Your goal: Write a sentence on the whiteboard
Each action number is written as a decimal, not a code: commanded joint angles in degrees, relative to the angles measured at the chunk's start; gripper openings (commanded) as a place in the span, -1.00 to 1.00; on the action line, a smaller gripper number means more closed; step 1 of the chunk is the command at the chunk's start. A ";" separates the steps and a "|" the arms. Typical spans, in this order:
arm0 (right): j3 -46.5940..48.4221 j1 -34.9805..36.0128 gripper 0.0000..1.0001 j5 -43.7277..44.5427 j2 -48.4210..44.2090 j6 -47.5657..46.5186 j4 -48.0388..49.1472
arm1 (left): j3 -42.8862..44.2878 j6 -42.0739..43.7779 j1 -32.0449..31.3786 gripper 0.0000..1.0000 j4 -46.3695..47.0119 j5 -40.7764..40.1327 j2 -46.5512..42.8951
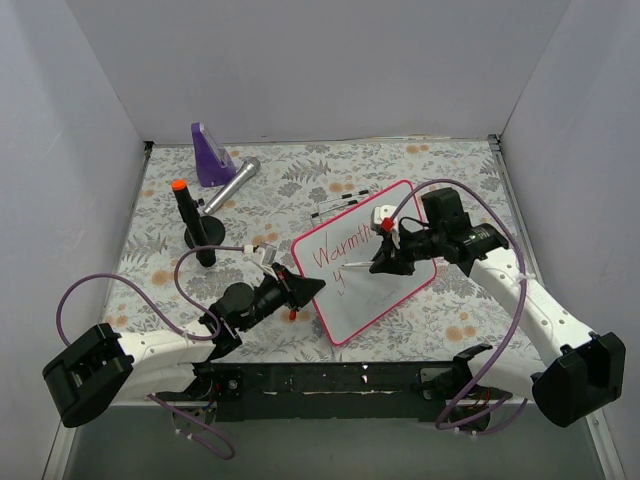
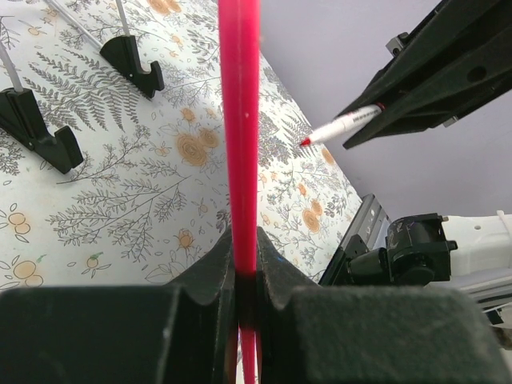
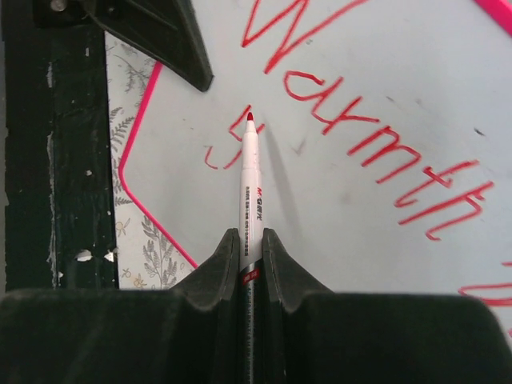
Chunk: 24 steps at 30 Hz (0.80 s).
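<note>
The whiteboard (image 1: 385,290), white with a pink frame, stands tilted mid-table. My left gripper (image 1: 308,288) is shut on the board's left frame edge (image 2: 240,120), which runs straight up between its jaws (image 2: 244,240). My right gripper (image 3: 250,240) is shut on a white marker (image 3: 250,180). The marker's red tip hovers just off the board over a small "y" (image 3: 228,148). The sentence (image 3: 360,120) in red reads "Warmth", with that "y" on a second line. Two black clip feet (image 2: 132,60) show behind the board.
At the back left are a purple wedge (image 1: 210,155), a silver cylinder (image 1: 232,185) and a black stand holding an orange-capped pen (image 1: 190,225). Thin stand legs show behind the board. A black rail (image 1: 330,378) runs along the near edge. Grey walls close three sides.
</note>
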 commanded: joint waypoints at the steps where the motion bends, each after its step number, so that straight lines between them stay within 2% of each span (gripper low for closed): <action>1: -0.78 -2.85 -0.97 0.73 -1.05 1.87 2.39 | -0.04 1.13 -0.16 -1.00 4.37 -0.02 -1.45; 24: -2.81 -2.06 -0.97 0.65 2.29 1.00 2.83 | 0.40 0.87 -0.24 -1.00 5.34 1.04 -0.22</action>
